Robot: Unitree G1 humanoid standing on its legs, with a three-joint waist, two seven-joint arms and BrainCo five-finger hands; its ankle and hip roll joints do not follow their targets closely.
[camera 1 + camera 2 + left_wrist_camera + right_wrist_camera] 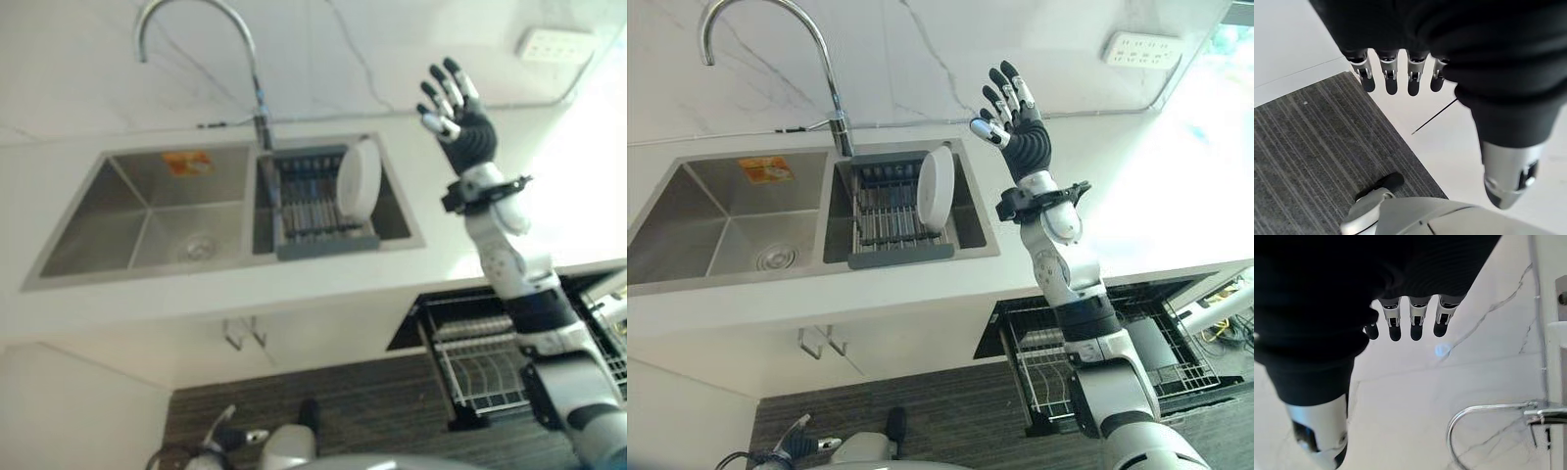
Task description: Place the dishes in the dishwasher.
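Right hand raised, fingers released; plate upright in sink rack (left hand released).

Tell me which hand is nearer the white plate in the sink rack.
Right. The right hand is raised open just beside the white plate; the left hand hangs low over the floor, far off.

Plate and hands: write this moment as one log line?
plate: upright in sink rack | right hand: open, raised | left hand: open | dishwasher rack: out
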